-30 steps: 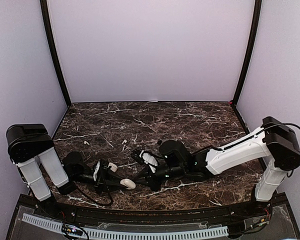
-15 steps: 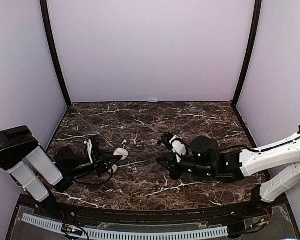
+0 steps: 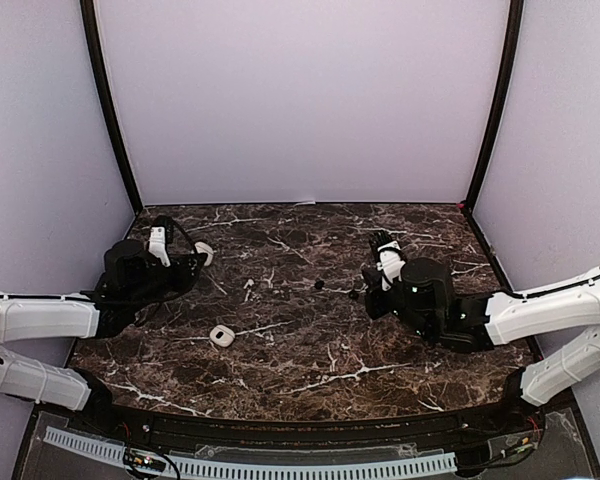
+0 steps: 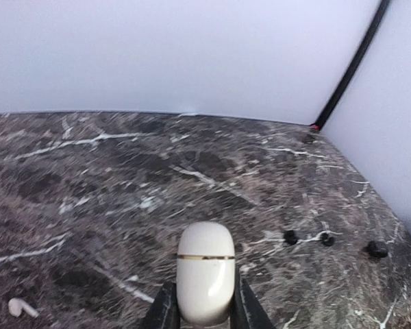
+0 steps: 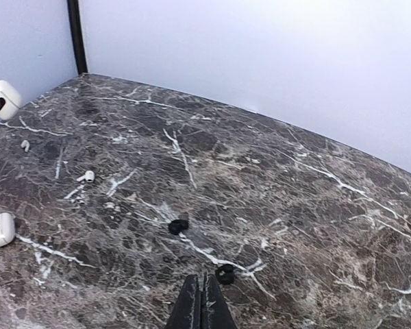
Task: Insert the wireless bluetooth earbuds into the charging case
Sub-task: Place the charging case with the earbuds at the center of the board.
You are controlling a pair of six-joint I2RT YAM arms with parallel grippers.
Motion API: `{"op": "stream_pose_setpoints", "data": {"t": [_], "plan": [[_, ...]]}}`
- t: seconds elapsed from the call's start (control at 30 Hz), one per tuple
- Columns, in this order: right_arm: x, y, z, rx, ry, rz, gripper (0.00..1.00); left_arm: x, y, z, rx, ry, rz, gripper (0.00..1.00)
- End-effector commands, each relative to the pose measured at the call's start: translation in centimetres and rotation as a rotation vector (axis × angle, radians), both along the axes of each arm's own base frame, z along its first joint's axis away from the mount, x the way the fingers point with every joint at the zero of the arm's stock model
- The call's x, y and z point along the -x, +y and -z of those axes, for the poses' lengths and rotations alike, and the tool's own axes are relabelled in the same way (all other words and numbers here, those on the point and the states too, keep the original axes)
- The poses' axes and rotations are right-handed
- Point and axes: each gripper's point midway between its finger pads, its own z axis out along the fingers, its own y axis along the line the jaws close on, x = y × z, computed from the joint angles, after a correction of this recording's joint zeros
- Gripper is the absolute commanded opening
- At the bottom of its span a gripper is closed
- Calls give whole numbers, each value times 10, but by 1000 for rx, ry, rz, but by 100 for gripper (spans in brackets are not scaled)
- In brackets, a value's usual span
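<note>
Right fingers (image 5: 193, 305) stand pressed together at the near edge, nothing between them. Dark marbled desk (image 5: 315, 205). One black bud (image 5: 225, 274) lies just right of the fingertips; a second black bud (image 5: 179, 225) lies a little farther and left. A white bud (image 5: 88, 176) lies mid-left, and another white bud (image 5: 25, 145) farther left. Near case (image 5: 1, 229) lies at the left edge. Far case (image 5: 5, 98) is raised at the far left, with a dark part against it.

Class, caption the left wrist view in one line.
Left gripper clamps a closed white charging case; black earbuds lie on the marble table at right, a white earbud lower left.
</note>
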Motion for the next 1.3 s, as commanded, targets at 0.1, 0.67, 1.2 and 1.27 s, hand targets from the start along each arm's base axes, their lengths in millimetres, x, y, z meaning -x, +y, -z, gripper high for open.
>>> {"op": "stream_pose_setpoints", "data": {"t": [0.1,0.67,1.2,1.27], "plan": [[-8,-23,22,-21,-38,106,0,-33,53,38,-30,248,-189,0],[-12,-17,34,-7,-29,96,0,-130,-22,62,157,490,116,0],[-11,-13,33,-7,-37,78,0,-151,-106,93,162,625,274,1],[-12,-13,32,-6,-40,80,0,-150,-108,95,167,643,285,4]]}}
